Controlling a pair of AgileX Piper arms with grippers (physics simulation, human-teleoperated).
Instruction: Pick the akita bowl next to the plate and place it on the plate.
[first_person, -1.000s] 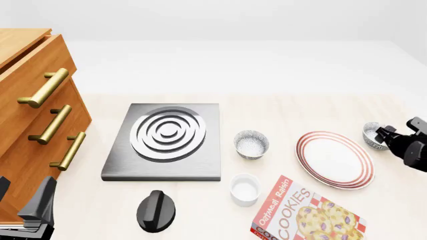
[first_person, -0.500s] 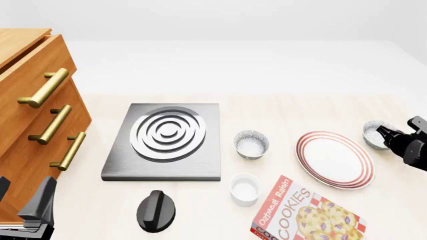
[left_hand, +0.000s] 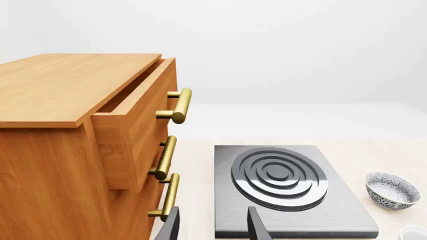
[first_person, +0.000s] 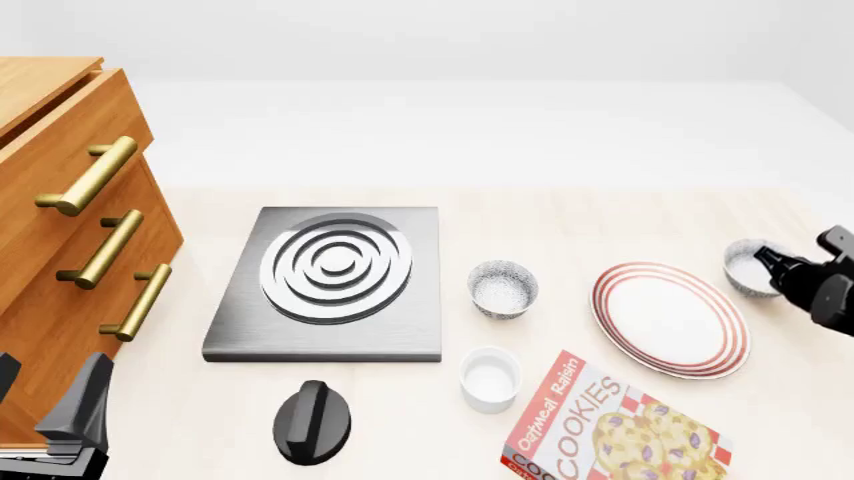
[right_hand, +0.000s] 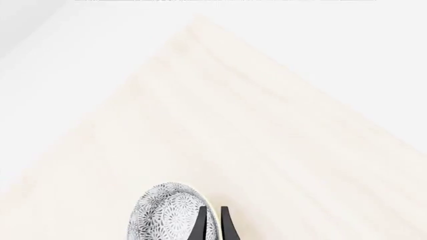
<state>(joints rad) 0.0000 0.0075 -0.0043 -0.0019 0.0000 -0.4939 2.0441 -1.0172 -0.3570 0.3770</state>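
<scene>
The bowl (first_person: 747, 268), just beside the plate (first_person: 670, 318) on its far right, looks light, rigid, glazed and slippery, so the rim suits best, where the right gripper (right_hand: 213, 222) pinches narrowly.

We can read print in only one place: the red and white cardboard cookie box (first_person: 617, 428) lying flat at the near edge of the table in the front view. Its slanted lettering says "Oatmeal Raisin" above the larger word "COOKIES". We find no other legible text in the views.
</scene>
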